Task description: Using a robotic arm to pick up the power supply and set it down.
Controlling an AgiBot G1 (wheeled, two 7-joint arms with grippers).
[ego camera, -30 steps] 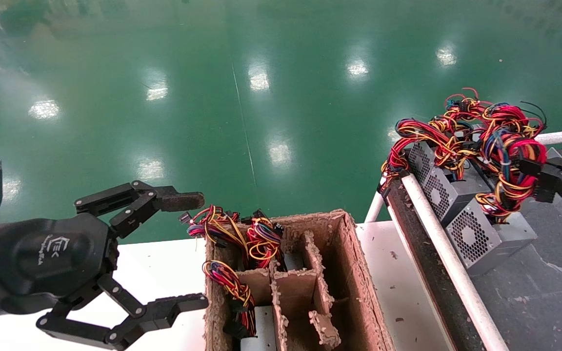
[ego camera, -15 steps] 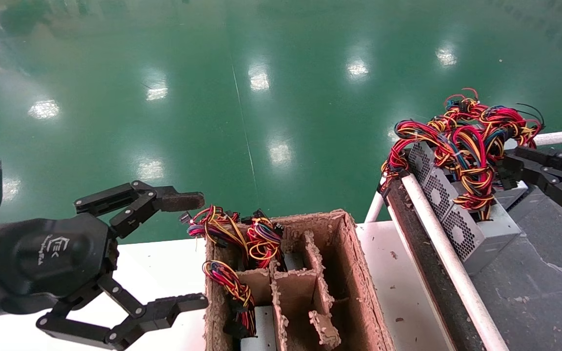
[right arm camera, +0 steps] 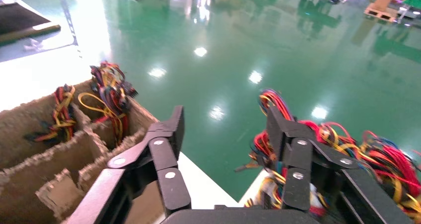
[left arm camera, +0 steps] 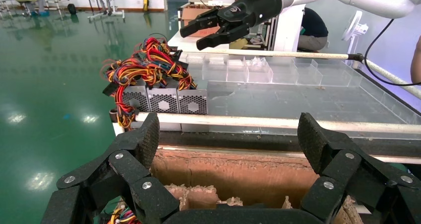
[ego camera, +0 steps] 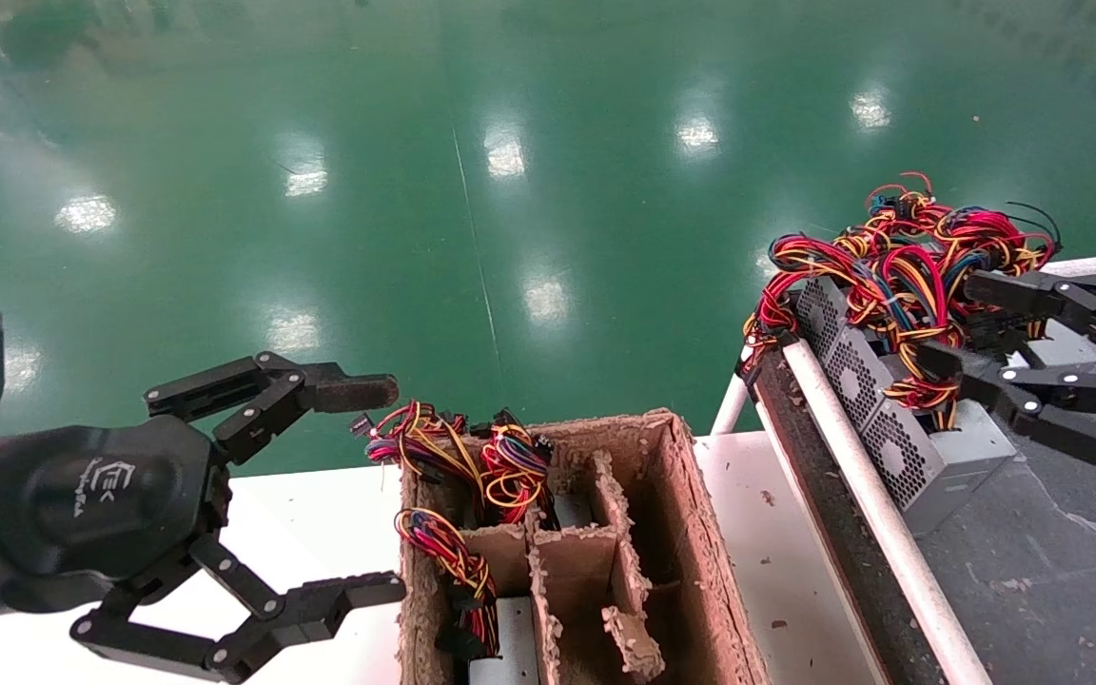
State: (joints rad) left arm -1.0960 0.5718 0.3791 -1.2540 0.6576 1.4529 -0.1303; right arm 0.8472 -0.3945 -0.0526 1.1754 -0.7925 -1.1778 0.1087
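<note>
Three silver power supplies stand in a row behind the white rail on the right; the nearest one (ego camera: 938, 457) shows its perforated face. Their red, yellow and blue wire bundle (ego camera: 890, 266) lies on top of them. My right gripper (ego camera: 952, 319) hovers open just above that bundle and grips nothing. In the left wrist view it (left arm camera: 191, 39) hangs beyond the row of supplies (left arm camera: 164, 101). From the right wrist, the gripper (right arm camera: 226, 122) has wires (right arm camera: 377, 149) beside one finger and green floor in the gap. My left gripper (ego camera: 372, 490) stays open beside the crate.
A brown cardboard crate (ego camera: 681, 533) with dividers stands on the white table (ego camera: 320, 514). It holds more wired supplies (ego camera: 453, 457). A white rail (ego camera: 852, 476) edges the grey surface (ego camera: 1062, 571) to the right. Clear plastic bins (left arm camera: 248, 70) sit farther back.
My right gripper moved the nearest power supply and its wires in against the row, then spread its fingers and let go. The left arm has not moved.
</note>
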